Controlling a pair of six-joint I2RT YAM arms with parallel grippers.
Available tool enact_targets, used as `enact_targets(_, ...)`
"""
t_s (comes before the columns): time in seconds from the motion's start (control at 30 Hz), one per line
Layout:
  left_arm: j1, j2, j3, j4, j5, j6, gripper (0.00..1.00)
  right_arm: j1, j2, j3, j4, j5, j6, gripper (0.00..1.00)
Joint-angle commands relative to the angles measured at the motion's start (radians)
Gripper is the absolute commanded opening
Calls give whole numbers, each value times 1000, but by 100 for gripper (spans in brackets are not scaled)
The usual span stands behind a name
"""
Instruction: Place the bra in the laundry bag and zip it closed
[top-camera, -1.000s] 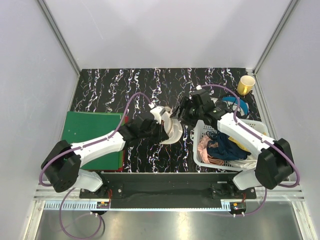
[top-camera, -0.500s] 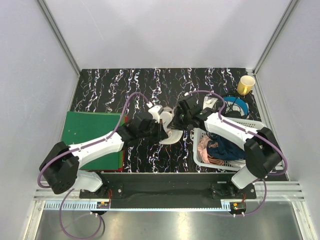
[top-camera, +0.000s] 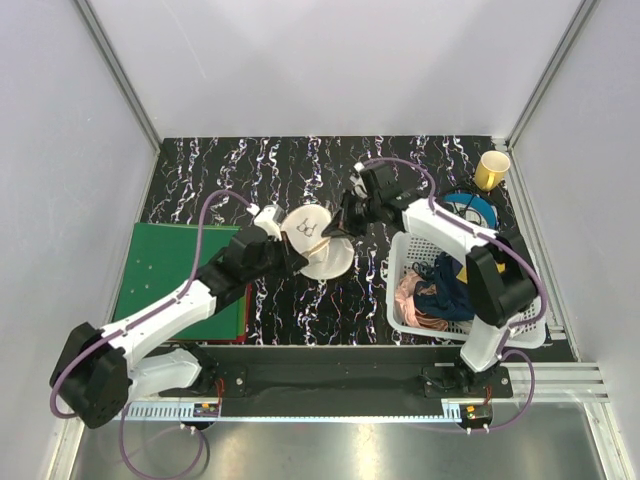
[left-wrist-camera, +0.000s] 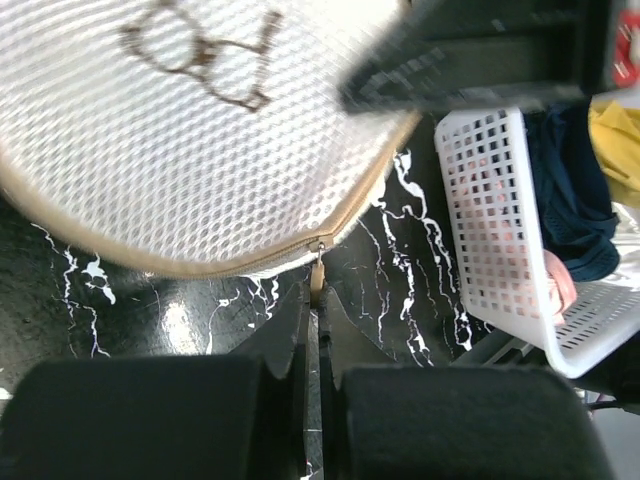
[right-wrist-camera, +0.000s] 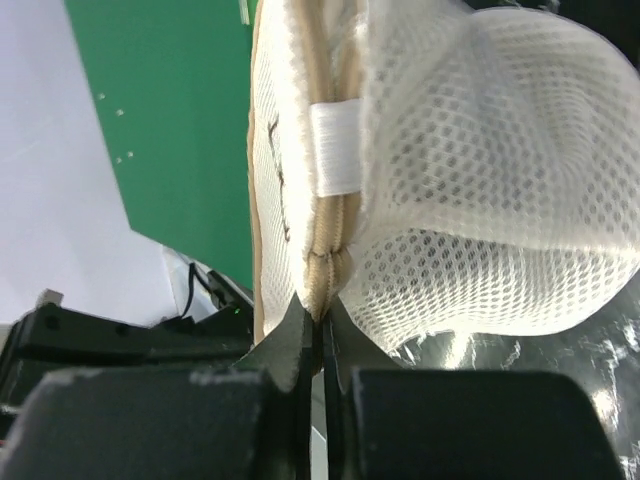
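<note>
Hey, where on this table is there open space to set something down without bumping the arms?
Bare table runs along the back wall, left of the yellow cup. Another patch lies at the front, between the green board and the white basket. Crowded: around the laundry bag mid-table, and the whole right side.

The laundry bag (top-camera: 325, 258) is cream; the table (top-camera: 220, 170) black, white-veined.
</note>
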Motion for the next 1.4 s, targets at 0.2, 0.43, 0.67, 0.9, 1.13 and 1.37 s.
enact_targets(0.2, -99, -17, 85, -66, -26, 1, 0, -38, 5, 86, -134, 78, -109, 55)
enact_targets(0.43, -119, 95, 141, -41, -20, 23, 0, 8, -277, -202, -16, 135, 50, 74)
enact_targets(0.67, -147, 106, 159, -47, -29, 43, 0, 62, -230, -243, 157, 116, 154, 72)
enact_targets(0.9, -152, 104, 156, -59, -44, 55, 0, 96, -156, -213, 165, 183, 176, 39)
enact_targets(1.13, -22, 63, 78, -144, -201, -8, 0, 9, -201, -241, 148, 178, 158, 0)
enact_targets(1.37, 77, 11, 12, -144, -154, 31, 0, -41, -165, -188, 119, 99, 92, 0)
